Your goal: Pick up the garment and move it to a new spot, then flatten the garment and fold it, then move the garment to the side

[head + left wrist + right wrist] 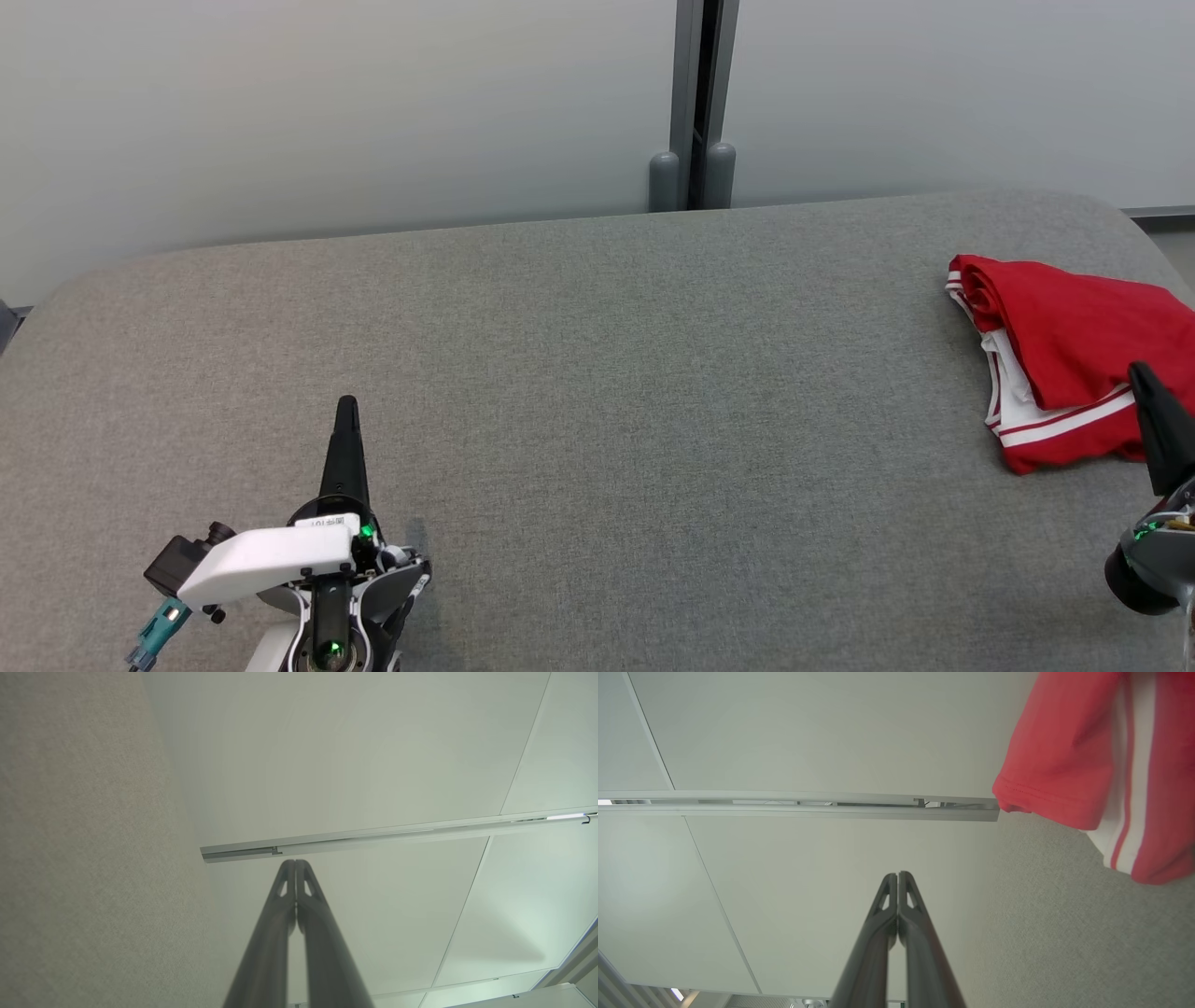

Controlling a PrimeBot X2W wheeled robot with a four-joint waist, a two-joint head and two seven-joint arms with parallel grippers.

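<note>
A: Looking for the garment (1074, 345)?
B: Folded, red with white stripes, at three o'clock on the grey table (597, 392). It looks set aside, so the task seems nearly finished.
A: Grippers?
B: Left gripper (346, 407) at seven, right gripper (1140, 373) at four beside the cloth. Both have their fingers pressed together and empty, probably parked.
</note>
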